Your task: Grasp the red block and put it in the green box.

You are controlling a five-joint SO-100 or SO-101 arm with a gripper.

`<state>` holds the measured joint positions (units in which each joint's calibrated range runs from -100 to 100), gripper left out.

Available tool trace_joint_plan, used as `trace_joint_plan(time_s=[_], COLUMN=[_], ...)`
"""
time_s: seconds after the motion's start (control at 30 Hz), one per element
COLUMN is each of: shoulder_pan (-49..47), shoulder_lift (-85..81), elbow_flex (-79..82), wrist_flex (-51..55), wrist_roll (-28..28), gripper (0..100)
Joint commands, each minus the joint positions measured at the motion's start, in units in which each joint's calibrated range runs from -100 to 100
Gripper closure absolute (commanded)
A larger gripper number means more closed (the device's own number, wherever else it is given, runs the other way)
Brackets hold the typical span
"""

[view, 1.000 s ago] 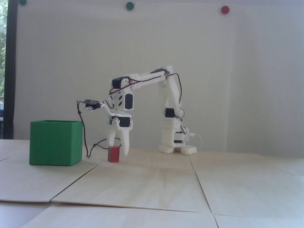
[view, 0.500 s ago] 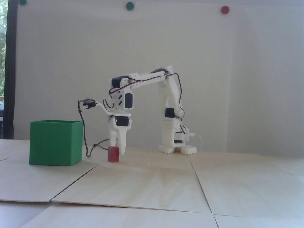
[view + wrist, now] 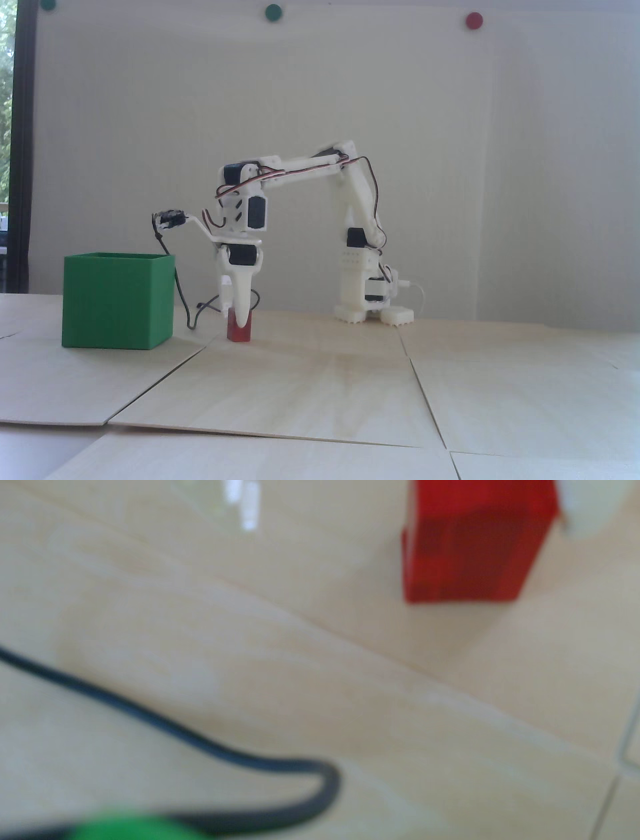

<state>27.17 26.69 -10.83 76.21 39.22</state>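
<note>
Closing on the small matte red block [image 3: 239, 330]: the white two-finger gripper [image 3: 240, 320] points straight down over it, and in the fixed view one pointed finger [image 3: 242, 300] crosses the block's front face, tip about halfway down. The fingers look drawn together around the block's upper part. Whether both faces are firmly pinched cannot be told from here; the second finger is mostly hidden behind the first.

Block location: upright on the pale plywood table [image 3: 320, 390], just right of the large matte green plastic box [image 3: 117, 300], apart from it, not lifted. In the wrist view the block [image 3: 474, 542] sits at the upper right with a blurred white fingertip [image 3: 588, 507] against its right edge; that picture is badly out of focus.

Vertical approach makes sense: the block is taller than wide, so a top-down pinch on opposite sides leaves its base on the table until the grip is set.

Black cable [image 3: 182, 300] hangs from the wrist camera and loops onto the table between box and block; also visible in the wrist view [image 3: 194, 736].

Judgement: grasp stage, transfer not begun. The lift must clear the box's rim. Risk: the cable could snag on the near box corner during the carry.
</note>
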Motion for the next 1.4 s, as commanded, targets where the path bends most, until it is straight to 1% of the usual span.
trace_joint_plan(time_s=[0.0, 0.17, 0.33, 0.37, 0.4, 0.43, 0.5, 0.87, 1.1, 1.37], shoulder_pan=[0.9, 0.8, 0.7, 0.7, 0.7, 0.7, 0.7, 0.2, -0.1, 1.2], shoulder_lift=[-1.0, -0.8, -0.7, -0.7, -0.7, -0.7, -0.7, -1.5, -0.7, 0.0], elbow_flex=[-4.8, -4.8, -4.8, -4.8, -4.8, -4.8, -4.8, -5.7, -23.2, -41.5], wrist_flex=[1.3, 1.2, 0.9, 0.9, 0.9, 0.9, 0.9, 0.8, 1.7, 9.2], wrist_roll=[-0.3, -0.3, -0.3, -0.3, -0.3, -0.3, -0.3, -0.3, -0.5, -0.6], gripper=[69, 71, 85, 92, 97, 99, 97, 98, 98, 98])
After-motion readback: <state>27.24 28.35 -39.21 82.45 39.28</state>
